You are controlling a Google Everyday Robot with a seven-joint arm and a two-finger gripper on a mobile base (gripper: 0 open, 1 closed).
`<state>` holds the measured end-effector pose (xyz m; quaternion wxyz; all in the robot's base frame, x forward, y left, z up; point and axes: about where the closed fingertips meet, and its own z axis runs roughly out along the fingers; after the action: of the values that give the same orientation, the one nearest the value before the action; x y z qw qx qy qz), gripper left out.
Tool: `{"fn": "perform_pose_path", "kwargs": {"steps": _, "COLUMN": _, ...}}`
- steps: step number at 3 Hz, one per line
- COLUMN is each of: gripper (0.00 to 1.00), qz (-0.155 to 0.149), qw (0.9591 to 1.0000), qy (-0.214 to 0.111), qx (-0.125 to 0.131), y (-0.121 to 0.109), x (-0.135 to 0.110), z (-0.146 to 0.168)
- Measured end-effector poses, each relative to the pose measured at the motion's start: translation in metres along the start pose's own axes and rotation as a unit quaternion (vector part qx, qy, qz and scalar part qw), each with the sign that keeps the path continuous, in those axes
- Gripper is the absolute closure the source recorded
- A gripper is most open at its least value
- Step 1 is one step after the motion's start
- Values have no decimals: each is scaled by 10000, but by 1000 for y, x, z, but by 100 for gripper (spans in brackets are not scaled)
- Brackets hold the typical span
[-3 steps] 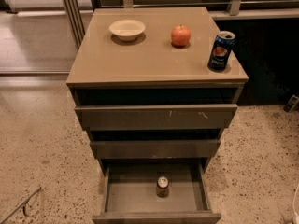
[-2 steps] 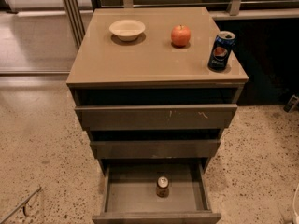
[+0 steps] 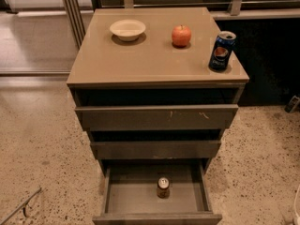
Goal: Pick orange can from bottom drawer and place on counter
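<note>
The orange can (image 3: 163,187) stands upright in the middle of the bottom drawer (image 3: 122,197), which is pulled out toward me. Its silvery top faces up and nothing touches it. Above it, the two upper drawers are pushed in further. The counter (image 3: 140,60) is the tan glossy top of the cabinet. My gripper is out of view in this frame; no fingers show near the can or the drawer.
On the counter stand a cream bowl (image 3: 127,29) at the back left, a red apple (image 3: 181,35) at the back middle and a dark-blue Pepsi can (image 3: 221,51) at the right edge. Speckled floor surrounds the cabinet. A pale object (image 3: 296,206) shows at the lower right edge.
</note>
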<state>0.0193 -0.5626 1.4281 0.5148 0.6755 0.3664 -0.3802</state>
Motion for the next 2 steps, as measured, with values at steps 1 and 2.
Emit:
{"fn": "perform_pose_path", "kwargs": {"steps": 1, "gripper": 0, "qz": -83, "qw": 9997, "qy": 166, "qx": -160, "y": 3, "x": 6, "z": 7}}
{"fn": "perform_pose_path", "kwargs": {"steps": 2, "gripper": 0, "qz": -164, "qw": 9995, "qy": 202, "qx": -185, "y": 6, "x": 8, "z": 9}}
